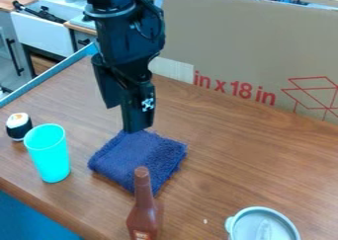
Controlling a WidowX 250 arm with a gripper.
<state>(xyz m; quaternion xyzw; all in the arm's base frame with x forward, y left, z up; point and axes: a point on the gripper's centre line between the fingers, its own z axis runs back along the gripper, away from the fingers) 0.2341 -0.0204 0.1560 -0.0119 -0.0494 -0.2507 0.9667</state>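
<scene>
Gripper (125, 119): black and two-fingered, at the upper centre-left of the frame; its tips stand apart, with nothing seen held between them, the right-hand one in the frame reaching lower.
Arm (125, 31): black, coming in from the top edge and pointing down.
Folded dark blue fuzzy cloth (139, 160): left of centre, flat on the table, below the gripper in the frame; the lower fingertip overlaps its far edge, and whether they touch cannot be told.
Bright turquoise plastic cup (49, 152): at the left, upright, mouth up, a little way from the cloth.
Toy sushi roll with black wrap and white top (19, 127): at the left edge, just beside the cup and farther back.
Brown bottle with a long narrow neck (145, 214): bottom centre, upright, its capped top overlapping the cloth's near edge in the frame.
Pale grey round vessel with a small side handle (264, 226): lower right, cut by the bottom edge.
Brown wood-grain table (244, 160): across the middle and lower frame, under all these objects.
Tan cardboard panel with red print (244, 41): upright behind the table, upper right.
White toy sink unit (43, 34): upper left, beyond the table.
</scene>
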